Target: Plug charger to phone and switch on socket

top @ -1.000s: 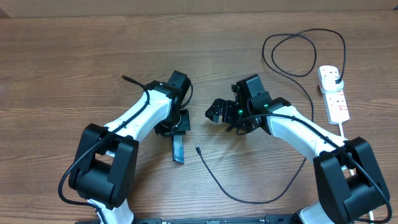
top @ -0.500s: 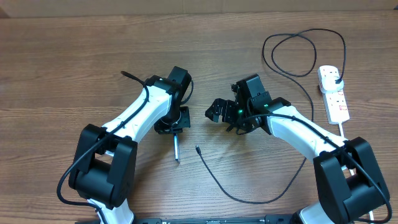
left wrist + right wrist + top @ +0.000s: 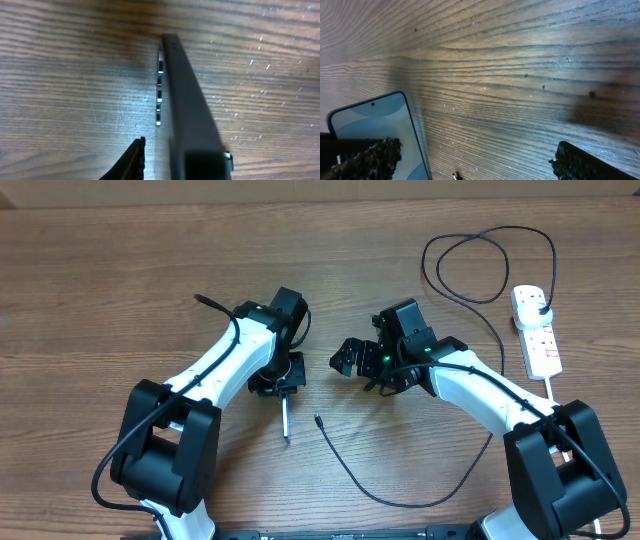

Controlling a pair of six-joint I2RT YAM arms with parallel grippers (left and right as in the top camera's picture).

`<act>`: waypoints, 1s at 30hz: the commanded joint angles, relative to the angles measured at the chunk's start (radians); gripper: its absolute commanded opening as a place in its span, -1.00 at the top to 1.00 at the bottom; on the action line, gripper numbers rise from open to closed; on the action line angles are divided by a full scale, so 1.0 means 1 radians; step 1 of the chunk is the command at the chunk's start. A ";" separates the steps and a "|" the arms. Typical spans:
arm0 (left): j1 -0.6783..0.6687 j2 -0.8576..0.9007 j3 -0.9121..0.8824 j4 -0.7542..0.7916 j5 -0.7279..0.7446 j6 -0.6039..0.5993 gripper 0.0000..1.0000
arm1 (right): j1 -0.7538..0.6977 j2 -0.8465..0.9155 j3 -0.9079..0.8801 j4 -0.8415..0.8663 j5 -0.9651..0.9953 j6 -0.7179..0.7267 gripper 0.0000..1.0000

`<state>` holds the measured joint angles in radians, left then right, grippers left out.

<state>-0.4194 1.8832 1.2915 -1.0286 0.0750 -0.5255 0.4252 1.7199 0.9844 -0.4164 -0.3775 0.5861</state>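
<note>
At centre, phone point(image 3: 285, 420): on edge, thin sliver; screen partly cut off in right wrist view.
Left gripper point(image 3: 280, 385): narrow; grip on phone unclear.
Right gripper point(image 3: 355, 370): wide apart, empty.

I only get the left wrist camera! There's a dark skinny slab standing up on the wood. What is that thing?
Observer: It's the phone, standing on its long edge. The right wrist view shows its light-blue screen lit.
Operator: Where's the bit that goes into it?
Observer: The charger has its connector tip lying on the table, beside the phone on the right arm's side, not touching it.
Operator: Is the other end plugged in?
Observer: Yes, its black plug sits in the socket at the table's far right.
</note>
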 commanded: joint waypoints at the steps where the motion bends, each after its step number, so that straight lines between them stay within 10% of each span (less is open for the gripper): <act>1: -0.007 -0.005 0.018 -0.010 0.006 -0.010 0.59 | -0.002 -0.007 -0.008 0.002 0.010 -0.008 -1.00; 30: -0.008 -0.005 0.018 -0.023 0.031 -0.014 0.51 | -0.002 -0.007 -0.008 0.003 0.011 -0.008 -1.00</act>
<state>-0.4194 1.8832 1.2915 -1.0515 0.0937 -0.5251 0.4252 1.7199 0.9844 -0.4171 -0.3767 0.5865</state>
